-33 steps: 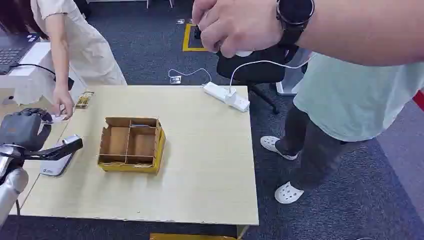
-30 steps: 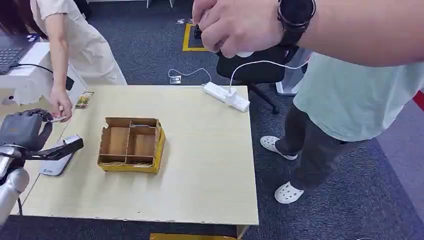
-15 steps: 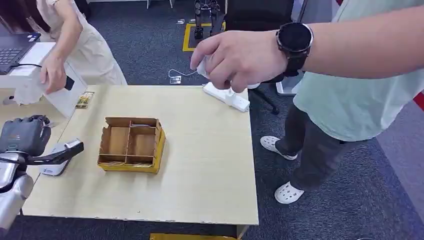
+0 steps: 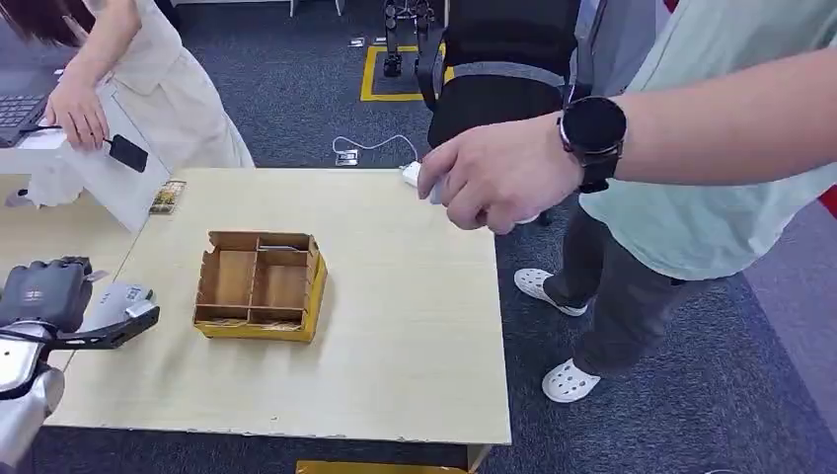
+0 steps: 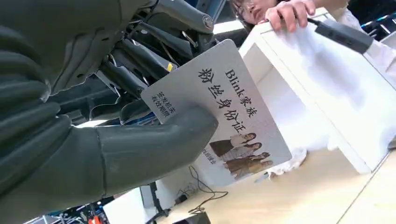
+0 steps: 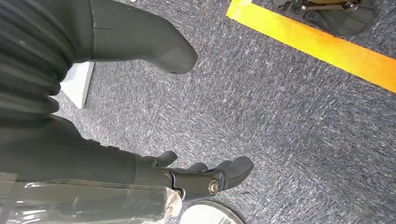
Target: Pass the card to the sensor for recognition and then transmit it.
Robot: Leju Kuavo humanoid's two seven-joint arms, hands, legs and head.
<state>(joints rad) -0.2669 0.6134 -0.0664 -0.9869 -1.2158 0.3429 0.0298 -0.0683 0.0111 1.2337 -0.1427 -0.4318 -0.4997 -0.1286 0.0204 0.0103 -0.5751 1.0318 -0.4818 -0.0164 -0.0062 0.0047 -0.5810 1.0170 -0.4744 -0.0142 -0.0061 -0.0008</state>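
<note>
My left hand (image 4: 44, 296) hangs low over the left edge of the table (image 4: 395, 326). It pinches a pale grey card (image 5: 233, 116) with printed characters and a small group photo. The thick thumb (image 5: 154, 144) presses on the card's face and the dark fingers (image 5: 135, 60) lie behind it. A white flat device (image 4: 116, 294), apparently the sensor, lies on the table just beyond the thumb, partly covered by the hand. My right hand (image 6: 70, 154) hangs over grey carpet, holding nothing, with its fingers (image 6: 210, 179) loosely curled and apart from the thumb (image 6: 154, 42).
A cardboard box with compartments (image 4: 260, 284) stands right of the sensor. One person at the far left rests a hand (image 4: 77, 111) on a white box (image 4: 109, 188). Another person's forearm with a black watch (image 4: 592, 138) reaches across the table's far right.
My left hand has sunk lower over the white device. The far-left person's hand has left the table and gone up to the white box. The forearm with the watch has dropped lower.
</note>
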